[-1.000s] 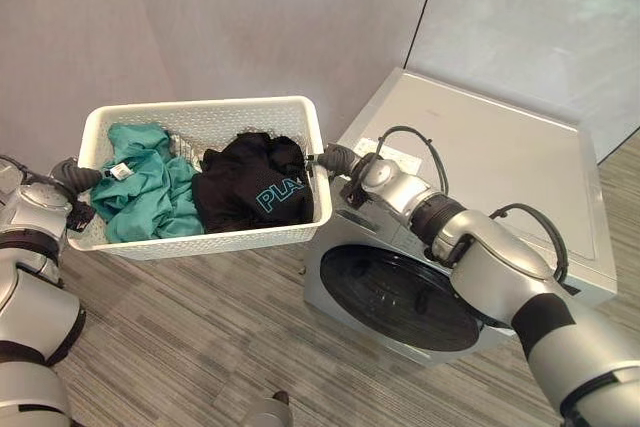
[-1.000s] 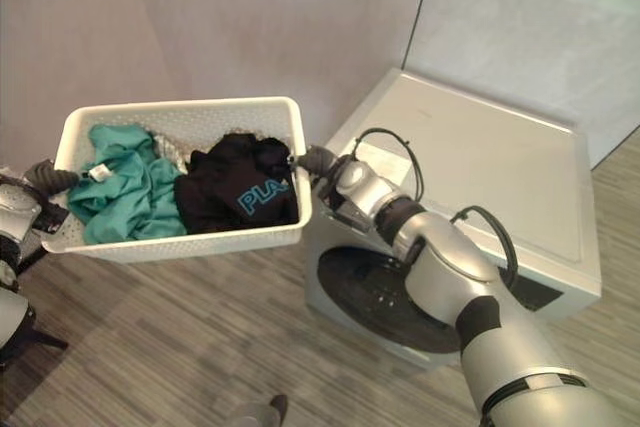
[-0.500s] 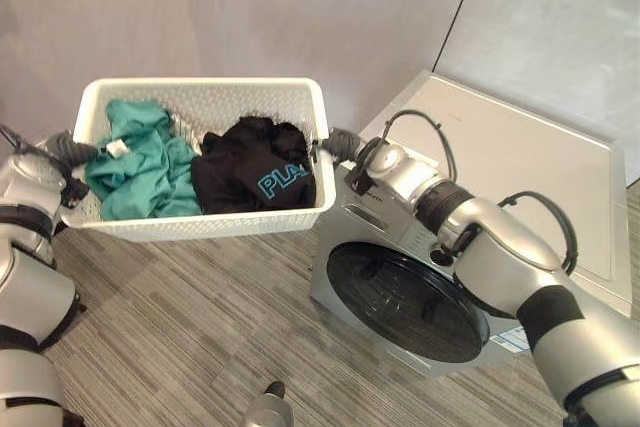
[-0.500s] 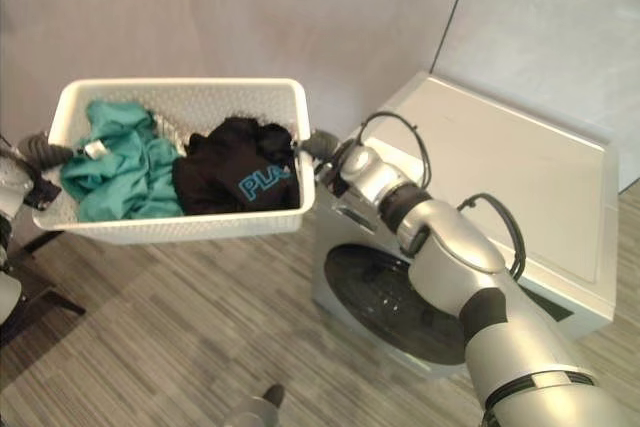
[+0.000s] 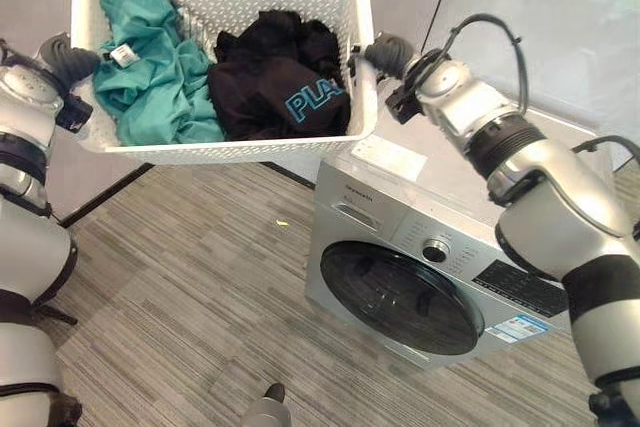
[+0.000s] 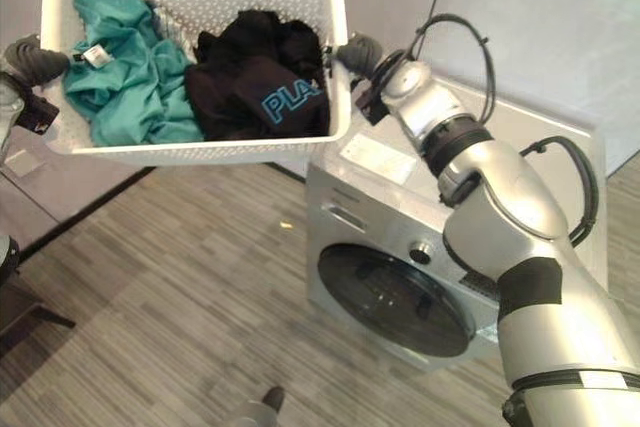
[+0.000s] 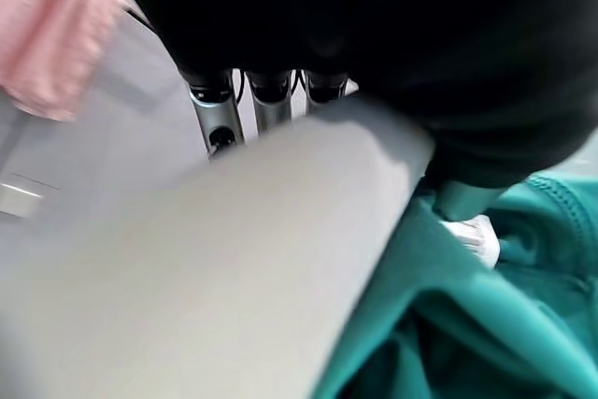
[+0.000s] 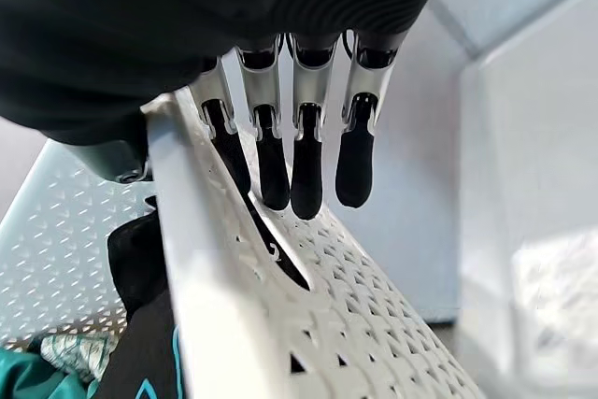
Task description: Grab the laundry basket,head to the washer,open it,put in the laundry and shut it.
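At the far left edge of the left eye view the left hand is seen at the short end of the white laundry basket; in the left wrist view its fingers run down behind the basket's rim, with their tips hidden, so the grip cannot be confirmed there. The basket is held high in the upper left of the frame, carried level between the two arms. Inside it, a teal garment lies toward the left and a black garment with blue lettering toward the right, the two touching in the middle. At the basket's right end the right hand is set against the wall; in the right wrist view its fingers are curled over the rim and down the outside of the perforated wall – closed on the basket. Below and to the right stands the washer, its round dark door closed and facing the lower middle of the frame.

The carrying step appears nearly done – the washer is already just beside the basket. For the step to go well, the basket should be kept level so no laundry spills, and it should be set down somewhere stable near the washer, clear of the door's swing, before either hand is released
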Controlling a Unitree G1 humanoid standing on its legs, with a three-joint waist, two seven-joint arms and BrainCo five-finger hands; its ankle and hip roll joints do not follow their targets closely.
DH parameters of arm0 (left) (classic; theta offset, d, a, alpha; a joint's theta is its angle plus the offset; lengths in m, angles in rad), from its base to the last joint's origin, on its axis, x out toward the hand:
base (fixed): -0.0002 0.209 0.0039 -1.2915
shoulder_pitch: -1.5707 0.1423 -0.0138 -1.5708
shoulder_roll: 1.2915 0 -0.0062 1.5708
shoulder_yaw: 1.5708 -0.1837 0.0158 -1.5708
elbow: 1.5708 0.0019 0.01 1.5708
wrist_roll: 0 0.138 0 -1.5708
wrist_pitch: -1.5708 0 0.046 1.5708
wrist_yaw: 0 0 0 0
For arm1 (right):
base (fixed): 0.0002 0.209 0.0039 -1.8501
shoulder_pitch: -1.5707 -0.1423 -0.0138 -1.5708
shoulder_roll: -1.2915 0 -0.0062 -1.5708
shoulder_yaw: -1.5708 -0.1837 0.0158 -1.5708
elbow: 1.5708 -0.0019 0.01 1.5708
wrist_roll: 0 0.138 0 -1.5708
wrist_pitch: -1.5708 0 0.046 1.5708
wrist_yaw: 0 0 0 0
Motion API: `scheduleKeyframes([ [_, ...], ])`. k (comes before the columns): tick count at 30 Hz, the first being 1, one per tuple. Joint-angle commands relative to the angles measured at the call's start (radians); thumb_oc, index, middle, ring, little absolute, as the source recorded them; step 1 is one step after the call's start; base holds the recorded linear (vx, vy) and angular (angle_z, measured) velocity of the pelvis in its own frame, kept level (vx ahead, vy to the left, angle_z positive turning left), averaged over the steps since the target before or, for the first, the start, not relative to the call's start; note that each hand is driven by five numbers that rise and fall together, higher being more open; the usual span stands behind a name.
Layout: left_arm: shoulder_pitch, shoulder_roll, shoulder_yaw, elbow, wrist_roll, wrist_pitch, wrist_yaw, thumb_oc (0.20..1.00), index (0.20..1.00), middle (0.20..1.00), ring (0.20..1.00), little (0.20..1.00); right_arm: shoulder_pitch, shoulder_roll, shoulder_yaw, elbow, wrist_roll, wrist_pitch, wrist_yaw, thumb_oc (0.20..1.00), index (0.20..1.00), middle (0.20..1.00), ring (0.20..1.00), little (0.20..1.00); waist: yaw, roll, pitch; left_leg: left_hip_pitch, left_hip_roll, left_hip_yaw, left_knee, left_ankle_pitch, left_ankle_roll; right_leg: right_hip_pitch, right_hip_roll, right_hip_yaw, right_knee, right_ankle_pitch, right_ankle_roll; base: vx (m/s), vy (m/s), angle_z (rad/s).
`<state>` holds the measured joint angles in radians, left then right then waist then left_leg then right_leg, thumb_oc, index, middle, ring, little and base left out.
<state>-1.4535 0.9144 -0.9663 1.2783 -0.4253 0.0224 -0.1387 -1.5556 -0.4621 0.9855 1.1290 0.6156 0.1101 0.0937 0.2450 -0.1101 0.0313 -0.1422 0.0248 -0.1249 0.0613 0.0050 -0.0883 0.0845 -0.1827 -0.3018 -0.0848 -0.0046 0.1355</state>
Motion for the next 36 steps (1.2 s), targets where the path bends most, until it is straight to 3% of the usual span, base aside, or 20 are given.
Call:
scheduleKeyframes([
  [1,-0.127,-0.030,-0.158,0.134,-0.012,-0.055,0.038,0.200,0.200,0.200,0.200,0.200,-0.212,-0.099,-0.014,0.159,0.047,-0.093,-0.034,0.200,0.200,0.200,0.200,0.200,0.009,0.043,-0.157,0.122,-0.003,0.012,-0.145,0.000,0.028,-0.033,-0.065,0.005,-0.003,0.098,0.108,0.01,0.006,-0.12],
  [9,-0.147,-0.086,-0.137,0.110,-0.045,-0.064,0.053,0.200,0.200,0.200,0.200,0.200,-0.212,-0.167,-0.005,0.212,0.018,-0.067,-0.022,0.200,0.200,0.200,0.200,0.200,-0.035,0.069,-0.134,0.114,-0.002,0.045,-0.148,0.002,0.028,-0.073,-0.073,0.035,-0.003,0.108,0.112,-0.01,0.001,-0.25],
  [16,-0.087,-0.232,-0.088,0.047,-0.058,-0.082,0.102,0.200,0.200,0.200,0.200,0.200,-0.192,-0.248,-0.013,0.288,-0.004,-0.049,-0.015,0.200,0.200,0.200,0.200,0.200,-0.057,0.074,-0.112,0.107,-0.006,0.054,-0.149,-0.001,0.033,-0.096,-0.076,0.049,-0.003,0.113,0.113,0.00,-0.004,-0.06],
  [26,-0.093,-0.386,-0.049,0.108,0.031,-0.074,0.157,0.200,0.200,0.200,0.200,0.200,-0.158,-0.216,-0.012,0.325,-0.064,-0.052,-0.016,0.200,0.200,0.200,0.200,0.200,-0.069,0.067,-0.087,0.093,-0.001,0.052,-0.149,-0.001,0.033,-0.123,-0.068,0.060,-0.003,0.115,0.107,0.00,-0.006,-0.06],
  [36,-0.136,-0.411,-0.049,0.126,0.052,-0.064,0.167,0.200,0.200,0.200,0.200,0.200,-0.157,-0.216,0.011,0.340,-0.111,-0.039,-0.015,0.200,0.200,0.200,0.200,0.200,-0.098,0.068,-0.055,0.064,0.006,0.058,-0.149,0.006,0.031,-0.167,-0.060,0.087,-0.003,0.122,0.102,0.00,-0.007,-0.03],
])
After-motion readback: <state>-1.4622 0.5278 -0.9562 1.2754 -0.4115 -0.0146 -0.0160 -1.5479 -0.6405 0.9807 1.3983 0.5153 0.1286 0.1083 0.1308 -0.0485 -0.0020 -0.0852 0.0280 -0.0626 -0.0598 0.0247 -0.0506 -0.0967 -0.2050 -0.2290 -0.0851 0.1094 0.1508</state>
